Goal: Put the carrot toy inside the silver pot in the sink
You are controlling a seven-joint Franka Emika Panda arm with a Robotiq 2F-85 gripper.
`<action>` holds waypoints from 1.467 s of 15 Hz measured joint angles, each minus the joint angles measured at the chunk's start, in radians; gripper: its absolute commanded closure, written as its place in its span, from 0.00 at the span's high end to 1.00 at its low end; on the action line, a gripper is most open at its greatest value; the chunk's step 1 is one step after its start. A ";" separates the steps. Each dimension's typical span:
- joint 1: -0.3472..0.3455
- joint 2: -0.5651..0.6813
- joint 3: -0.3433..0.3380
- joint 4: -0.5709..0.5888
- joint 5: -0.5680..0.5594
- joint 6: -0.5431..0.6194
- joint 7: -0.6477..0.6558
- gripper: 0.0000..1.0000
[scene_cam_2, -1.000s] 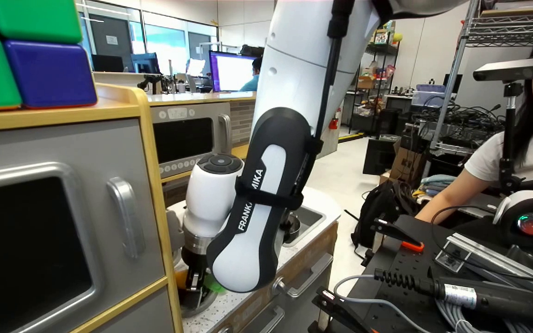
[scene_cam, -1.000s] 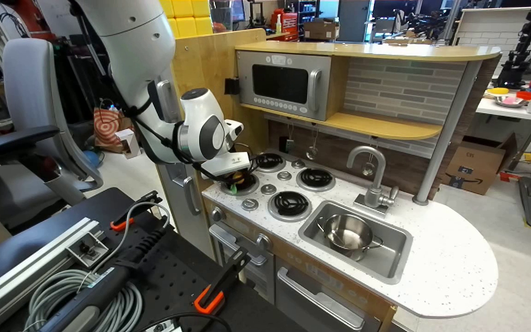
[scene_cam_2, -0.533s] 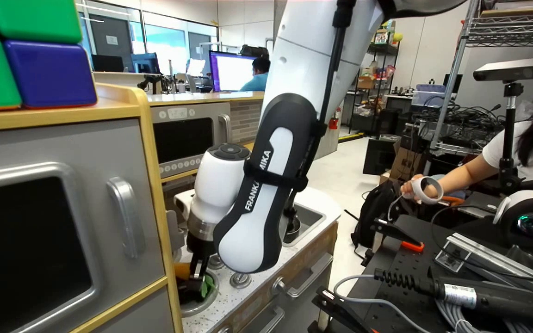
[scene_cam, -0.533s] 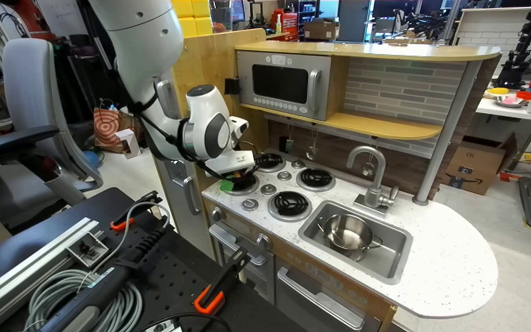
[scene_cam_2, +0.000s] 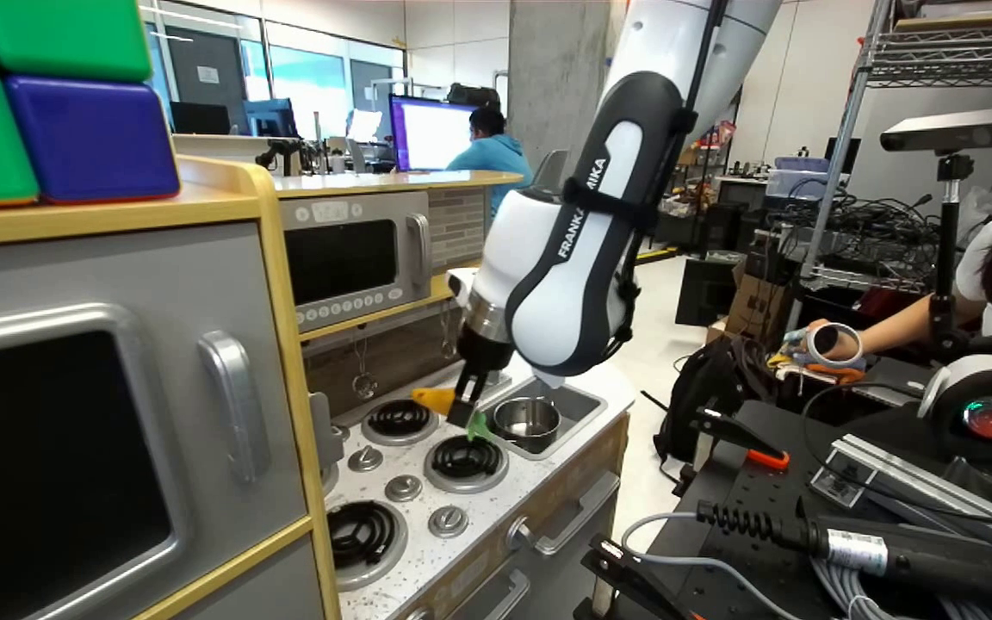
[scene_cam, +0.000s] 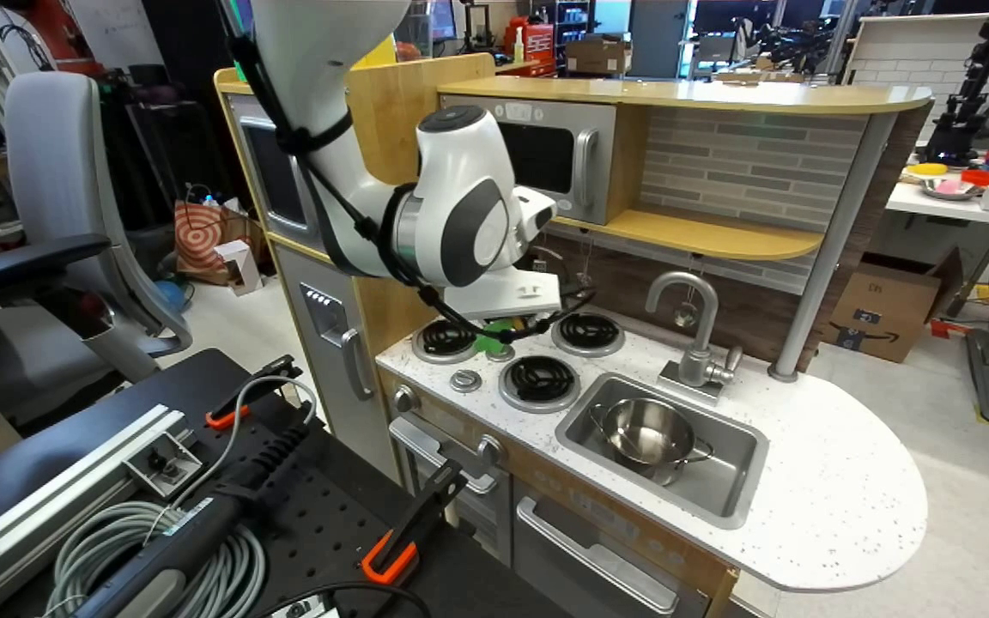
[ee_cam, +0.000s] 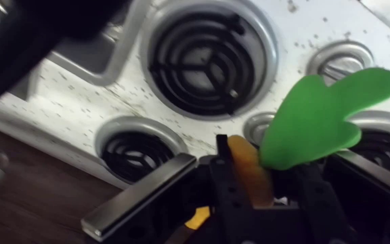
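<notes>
One half seems done: my Robotiq gripper (scene_cam_2: 463, 413) grips the carrot toy (ee_cam: 300, 134), aloft above the stove burners (scene_cam: 539, 378) beside the sink (scene_cam: 725, 493). Left, I judge: carrying it over the silver pot (scene_cam: 649, 432) inside that sink, then releasing.

Chair (scene_cam: 52, 163): grey, left side of an exterior view
Floor (scene_cam: 975, 524): pale, lower right of that view
Windows (scene_cam_2: 302, 82): bright, upper left of an exterior view
Wire shelving (scene_cam_2: 952, 62): upper right there
</notes>
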State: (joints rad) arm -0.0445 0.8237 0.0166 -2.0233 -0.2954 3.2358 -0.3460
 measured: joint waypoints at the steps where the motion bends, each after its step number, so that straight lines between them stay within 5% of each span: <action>1: -0.043 -0.018 -0.007 -0.021 0.000 0.000 -0.002 0.03; 5: -0.221 -0.060 -0.032 -0.035 0.001 0.000 -0.005 0.03; 9: -0.292 -0.065 -0.058 0.011 0.002 -0.001 -0.005 0.03; 22: -0.184 -0.023 -0.076 0.064 0.002 -0.020 -0.001 0.03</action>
State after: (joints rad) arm -0.2290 0.8006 -0.0594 -1.9592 -0.2931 3.2157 -0.3465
